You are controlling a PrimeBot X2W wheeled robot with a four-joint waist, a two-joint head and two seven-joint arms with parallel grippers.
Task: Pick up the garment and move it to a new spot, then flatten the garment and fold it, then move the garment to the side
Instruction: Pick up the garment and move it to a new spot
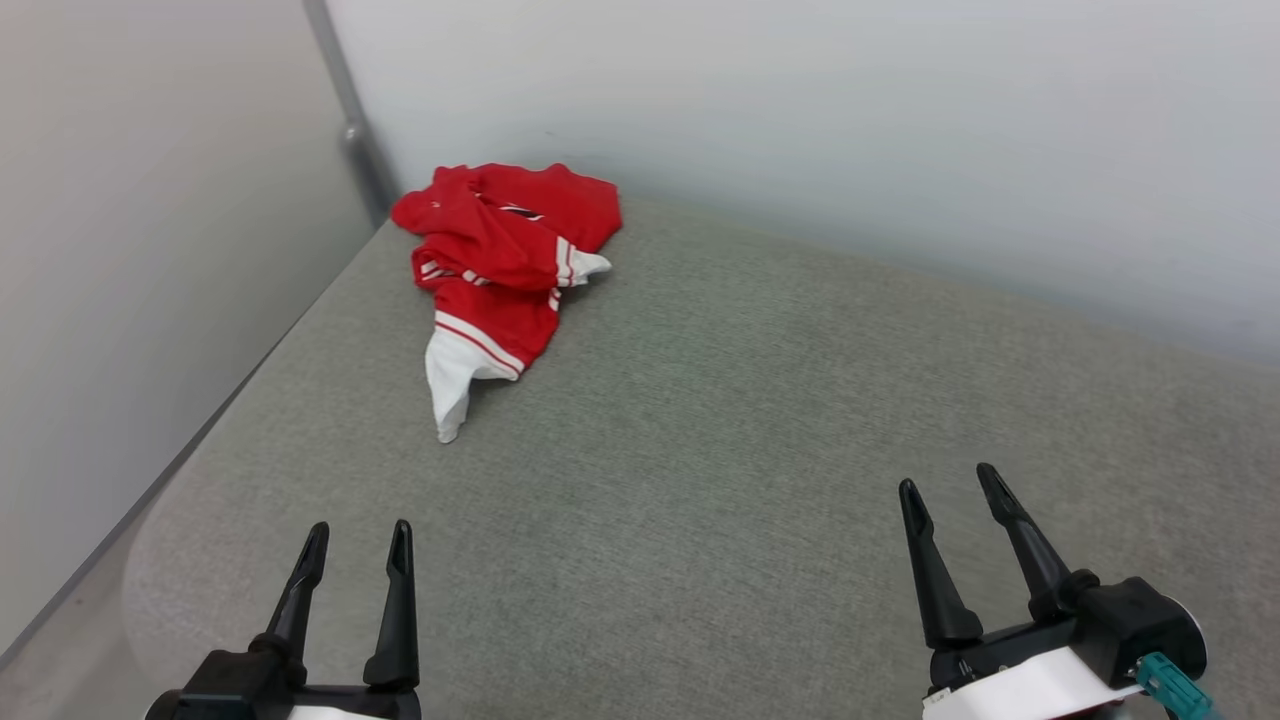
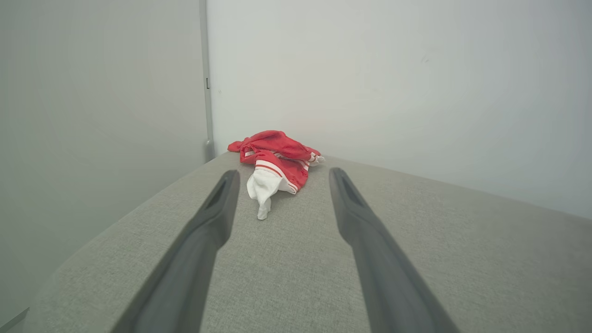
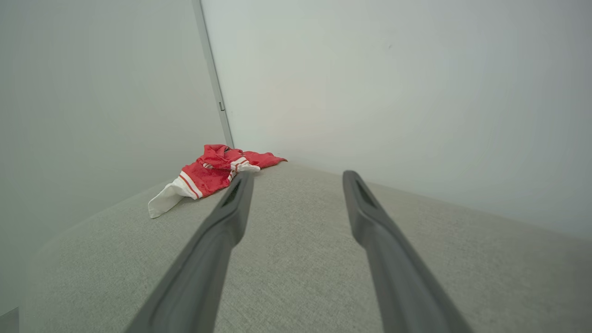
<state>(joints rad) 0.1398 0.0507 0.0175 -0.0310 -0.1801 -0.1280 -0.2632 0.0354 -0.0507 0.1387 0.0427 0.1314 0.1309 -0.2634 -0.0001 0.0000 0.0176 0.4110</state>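
With the garment [image 1: 497, 300] lying bunched at the far left corner of the bench [image 1: 760, 450], the left gripper [image 1: 360, 530] and right gripper [image 1: 948, 480] are hovering spread and empty by its near edge, probably needing to pinch red body cloth [image 1: 490, 250], not the white sleeve [image 1: 455, 375].

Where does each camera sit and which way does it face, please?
Head view: on the head, facing down and forward at the grey surface; left gripper and right gripper below, open.
Left wrist view: on the left wrist, along its fingers; garment straight ahead.
Right wrist view: on the right wrist, along its fingers; garment ahead, leftward.
Both wrist views share the garment.
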